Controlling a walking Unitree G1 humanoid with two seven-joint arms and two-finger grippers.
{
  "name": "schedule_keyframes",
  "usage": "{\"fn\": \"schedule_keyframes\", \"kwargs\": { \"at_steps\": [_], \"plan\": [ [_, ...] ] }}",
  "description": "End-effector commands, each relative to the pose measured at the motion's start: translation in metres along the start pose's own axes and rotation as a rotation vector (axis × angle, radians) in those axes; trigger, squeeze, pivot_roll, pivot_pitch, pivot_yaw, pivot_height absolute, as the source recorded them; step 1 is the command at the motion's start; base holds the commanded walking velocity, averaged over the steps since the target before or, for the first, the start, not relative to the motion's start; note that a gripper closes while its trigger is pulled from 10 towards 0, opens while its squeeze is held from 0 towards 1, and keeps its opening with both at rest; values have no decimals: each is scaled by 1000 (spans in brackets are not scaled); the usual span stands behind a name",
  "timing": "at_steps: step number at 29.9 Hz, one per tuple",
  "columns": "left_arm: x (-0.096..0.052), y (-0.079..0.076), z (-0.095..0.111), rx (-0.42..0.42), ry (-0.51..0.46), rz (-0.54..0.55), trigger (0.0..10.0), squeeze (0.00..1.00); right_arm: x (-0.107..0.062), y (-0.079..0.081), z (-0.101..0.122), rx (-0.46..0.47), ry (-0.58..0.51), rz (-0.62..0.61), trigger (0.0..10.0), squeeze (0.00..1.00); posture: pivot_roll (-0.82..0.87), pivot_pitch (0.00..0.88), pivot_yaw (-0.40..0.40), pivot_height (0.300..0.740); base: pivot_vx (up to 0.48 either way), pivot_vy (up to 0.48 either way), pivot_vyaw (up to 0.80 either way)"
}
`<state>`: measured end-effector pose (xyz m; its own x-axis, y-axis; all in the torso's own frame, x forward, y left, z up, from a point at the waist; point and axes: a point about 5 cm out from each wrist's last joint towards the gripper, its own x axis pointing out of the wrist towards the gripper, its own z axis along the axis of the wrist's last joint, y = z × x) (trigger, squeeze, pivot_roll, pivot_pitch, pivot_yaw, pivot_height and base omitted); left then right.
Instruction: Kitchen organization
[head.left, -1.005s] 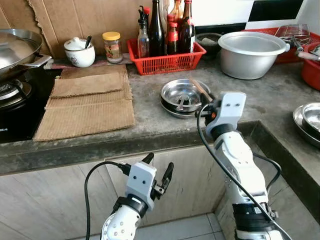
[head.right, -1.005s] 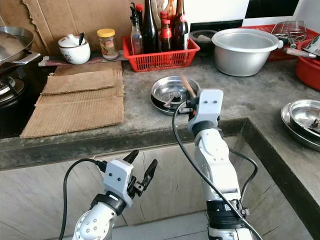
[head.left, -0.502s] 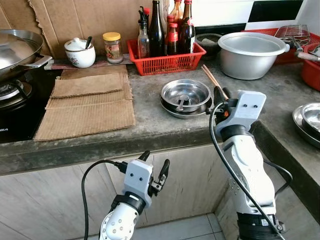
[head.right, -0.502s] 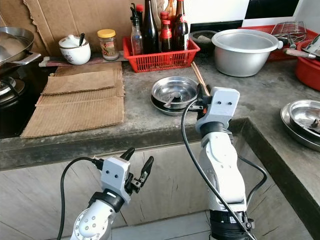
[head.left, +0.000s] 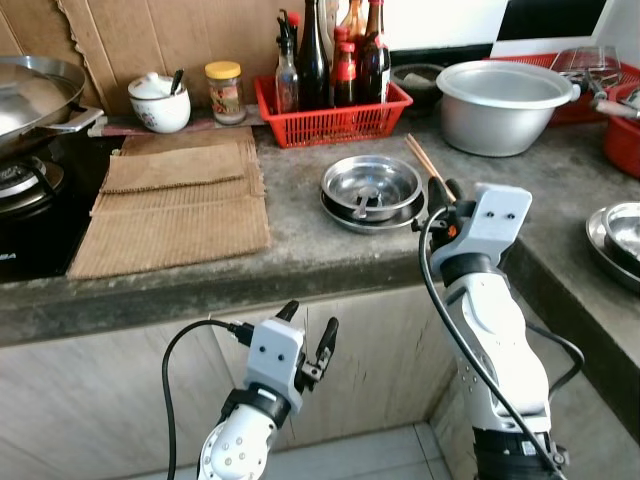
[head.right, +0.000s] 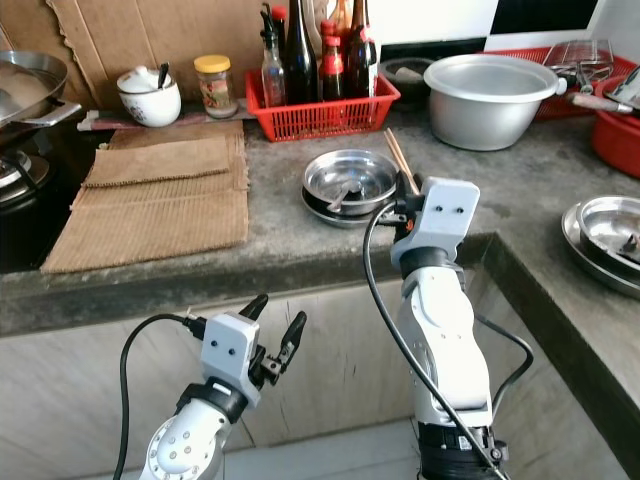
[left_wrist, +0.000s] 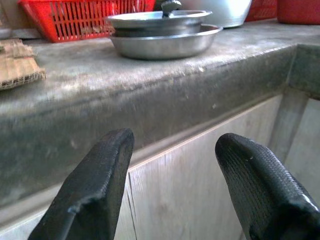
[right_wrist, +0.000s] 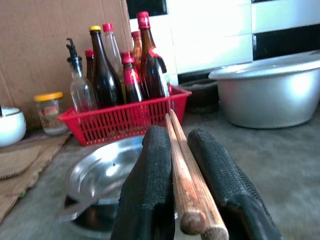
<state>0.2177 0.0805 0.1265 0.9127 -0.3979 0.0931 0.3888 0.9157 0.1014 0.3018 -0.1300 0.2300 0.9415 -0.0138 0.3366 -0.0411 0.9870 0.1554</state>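
Our right gripper (right_wrist: 172, 165) fingers clamp two brown wooden chopsticks (head.left: 424, 163) right of the stacked steel bowls (head.left: 371, 192); left gripper (head.left: 308, 338) fingers gape, holding nothing, below the grey countertop (head.left: 300, 240).

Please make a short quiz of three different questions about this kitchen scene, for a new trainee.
1. True or false: the right end effector is shut on a pair of chopsticks.
2. What holds the sauce bottles? A) red basket B) steel bowl C) wok
3. Fill in: the left end effector is open, held below the ___ edge.

Key: 1 true. 2 A, the red basket. 3 countertop.
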Motion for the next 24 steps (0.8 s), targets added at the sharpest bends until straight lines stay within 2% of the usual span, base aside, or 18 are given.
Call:
{"fn": "schedule_keyframes", "kwargs": {
  "at_steps": [1,14,24],
  "plan": [
    [-1,-1,-5,4,26,-5,10000,0,-1,2,5,2,-13,7,10000,0,17,52,-13,740,-304,0,0],
    [-1,-2,-5,6,27,-6,10000,0,-1,2,4,-12,-4,1,10000,0,16,53,-13,740,-303,0,0],
    [-1,-2,-5,6,29,-5,10000,0,-14,0,-7,-54,45,12,10000,0,16,49,-14,740,-304,0,0]
  ]
}}
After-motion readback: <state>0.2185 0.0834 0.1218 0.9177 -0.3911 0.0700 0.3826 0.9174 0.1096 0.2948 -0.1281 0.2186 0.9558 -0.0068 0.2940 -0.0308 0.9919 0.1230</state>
